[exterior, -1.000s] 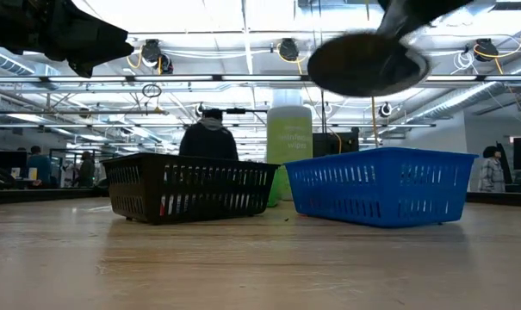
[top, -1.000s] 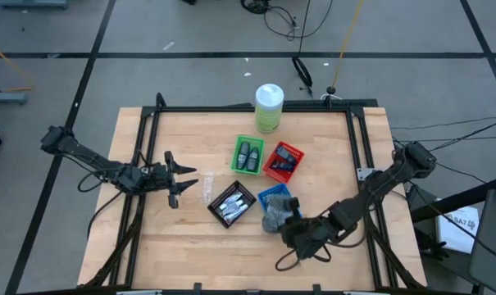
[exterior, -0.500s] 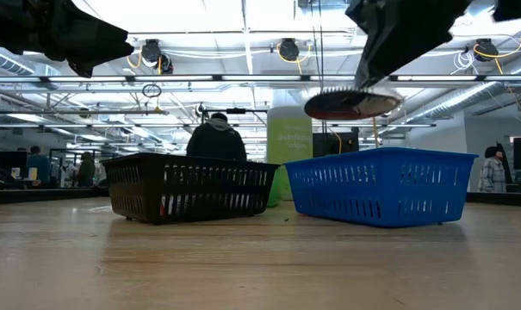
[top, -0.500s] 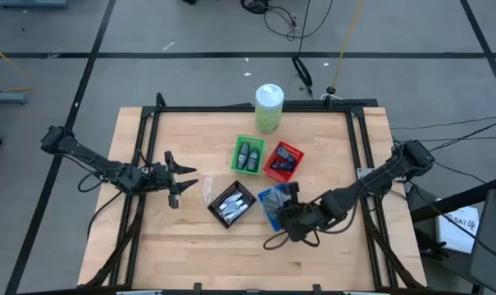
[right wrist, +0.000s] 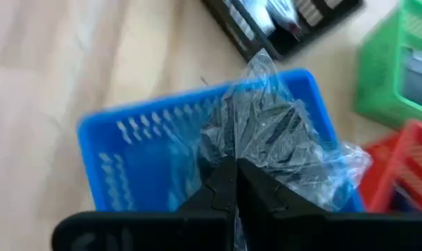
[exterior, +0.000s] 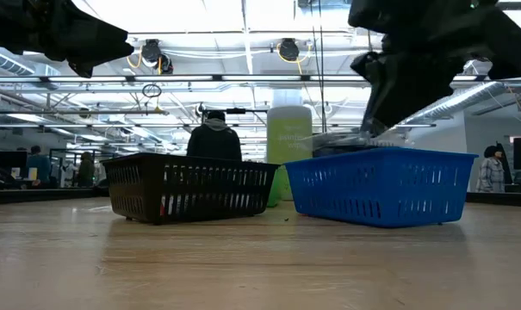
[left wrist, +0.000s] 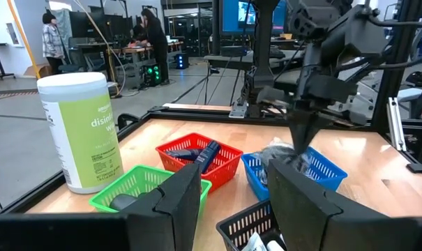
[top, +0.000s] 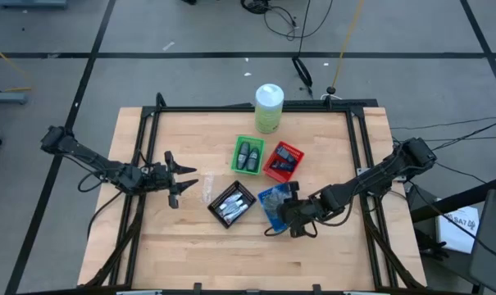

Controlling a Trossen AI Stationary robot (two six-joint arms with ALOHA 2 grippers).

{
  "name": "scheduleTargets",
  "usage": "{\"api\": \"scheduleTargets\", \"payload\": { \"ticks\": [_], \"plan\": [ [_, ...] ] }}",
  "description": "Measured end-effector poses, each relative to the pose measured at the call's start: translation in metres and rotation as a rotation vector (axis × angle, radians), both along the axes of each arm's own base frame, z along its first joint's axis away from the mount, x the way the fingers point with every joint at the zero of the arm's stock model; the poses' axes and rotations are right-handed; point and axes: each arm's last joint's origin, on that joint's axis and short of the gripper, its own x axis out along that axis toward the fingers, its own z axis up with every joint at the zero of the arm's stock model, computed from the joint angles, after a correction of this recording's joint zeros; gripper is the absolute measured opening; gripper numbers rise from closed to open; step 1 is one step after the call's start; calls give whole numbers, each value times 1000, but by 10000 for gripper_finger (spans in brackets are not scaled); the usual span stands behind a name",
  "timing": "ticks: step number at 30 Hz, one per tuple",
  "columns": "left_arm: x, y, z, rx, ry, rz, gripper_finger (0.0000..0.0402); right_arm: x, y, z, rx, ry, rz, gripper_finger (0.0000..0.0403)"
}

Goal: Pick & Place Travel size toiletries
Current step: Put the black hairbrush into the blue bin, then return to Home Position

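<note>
My right gripper [top: 285, 211] is over the blue tray [top: 268, 205], shut on a grey round disc in crinkled clear wrap [right wrist: 266, 125]. In the low view the disc [exterior: 342, 142] sits at the level of the blue tray's rim [exterior: 381, 157], below the gripper [exterior: 389, 103]. My left gripper [top: 186, 182] hovers open over the table's left half, beside a small clear-wrapped item [top: 205, 190] lying on the wood. Two dark grey bottles lie in the green tray [top: 248, 155], navy packs in the red tray [top: 283, 161], white tubes in the black tray [top: 231, 203]. My right gripper pinches the clear wrap [right wrist: 244, 143] around the grey disc between its two fingers [right wrist: 221, 183], coming from above and slanting down over the blue tray [right wrist: 127, 153]. The wrapped disc hangs below the fingertips, down at the tray's rim; whether it rests on the tray's contents I cannot tell.
A tall pale-green canister with a white lid [top: 269, 107] stands at the table's far edge behind the trays. A black frame [top: 141, 139] runs around the tabletop. Bare wood lies along the near edge [top: 231, 262] and on the right side. People stand in the room beyond.
My right gripper has carried the wrapped disc a little toward the far edge, over the blue tray, and lowered it a little, down to the tray's rim. It has stayed shut.
</note>
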Motion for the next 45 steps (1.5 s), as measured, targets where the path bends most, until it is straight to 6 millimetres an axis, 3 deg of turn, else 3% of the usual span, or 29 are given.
{"api": "scheduleTargets", "payload": {
  "ticks": [10, 22, 30, 35, 45],
  "plan": [
    [0, 0, 0, 0, 0, 0, 163, -13, -8, -28, 46, 9, -42, 0],
    [0, 0, 0, 0, 0, -1, 164, -12, -7, -21, 79, -43, -47, 27],
    [0, 0, 0, 0, 0, 0, 164, -18, -10, 3, 124, -135, -49, 84],
    [0, 0, 0, 0, 0, -1, 163, -29, -13, 29, 181, -222, -58, 128],
    [0, 0, 0, 0, 0, 0, 163, -82, -35, 103, 430, -451, -27, 162]
  ]
}}
